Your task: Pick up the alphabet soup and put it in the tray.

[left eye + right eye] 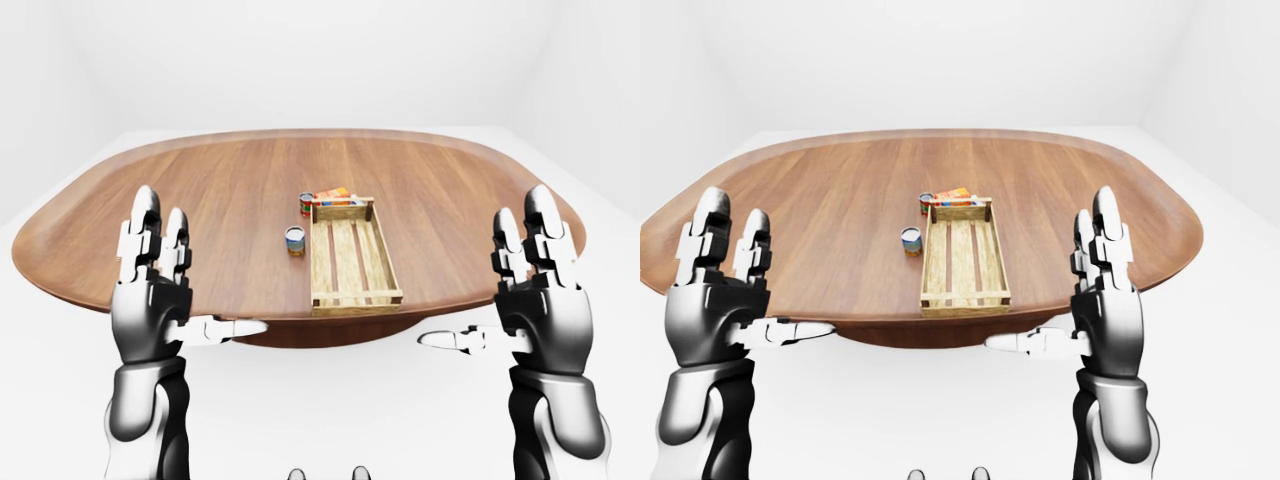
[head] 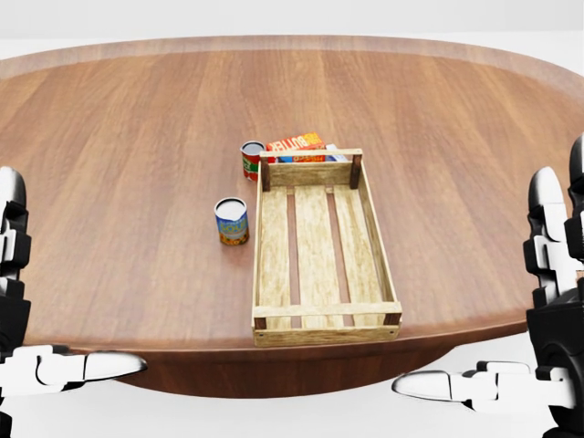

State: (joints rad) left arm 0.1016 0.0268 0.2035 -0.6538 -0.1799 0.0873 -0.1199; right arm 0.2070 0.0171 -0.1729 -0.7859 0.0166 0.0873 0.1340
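The alphabet soup, a can with a blue and yellow label (image 2: 232, 222), stands upright on the round wooden table (image 2: 128, 173), just left of the slatted wooden tray (image 2: 259, 246). Nothing lies in the tray. My left hand (image 1: 200, 265) is raised at the table's near edge, far left of the can, with its fingers (image 1: 146, 215) spread open and holding nothing. On the other side my right hand (image 1: 478, 270) is held up the same way, open, to the right of the tray. Neither hand touches anything.
A red-labelled can (image 2: 251, 159) stands by the tray's far left corner. An orange box (image 2: 297, 143) lies against the tray's far end. The table's near edge (image 2: 274, 351) runs between my hands, with white floor below it.
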